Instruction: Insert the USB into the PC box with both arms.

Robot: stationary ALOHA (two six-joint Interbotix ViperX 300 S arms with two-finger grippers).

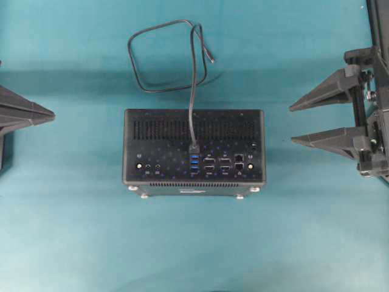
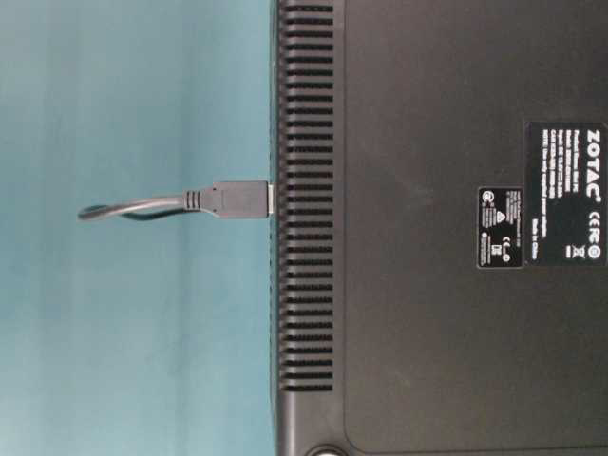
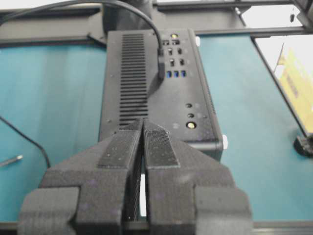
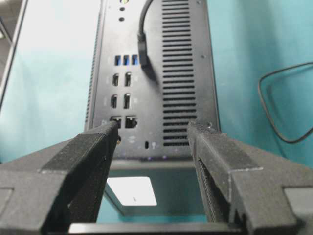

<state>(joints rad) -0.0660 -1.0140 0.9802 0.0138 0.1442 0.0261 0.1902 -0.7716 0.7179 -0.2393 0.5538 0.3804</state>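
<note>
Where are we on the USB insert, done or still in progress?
Looks done: the thin black USB cable's plug stands seated in the port row of the black vented PC box, with three blue ports free below it. Nothing is in hand: the left gripper has shut, empty jaws, the right gripper is open, and both are clear of the box. Nothing visibly left.

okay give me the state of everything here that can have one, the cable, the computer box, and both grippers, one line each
USB: plug seated in the port panel, next to three open blue ports; cable looped on the table behind the box, free metallic tip lying loose.
PC box: lying with its port panel facing up, touched by neither gripper.
Left gripper: jaws shut, holding nothing, clear of the box.
Right gripper: jaws open, empty, clear of the box.
</note>
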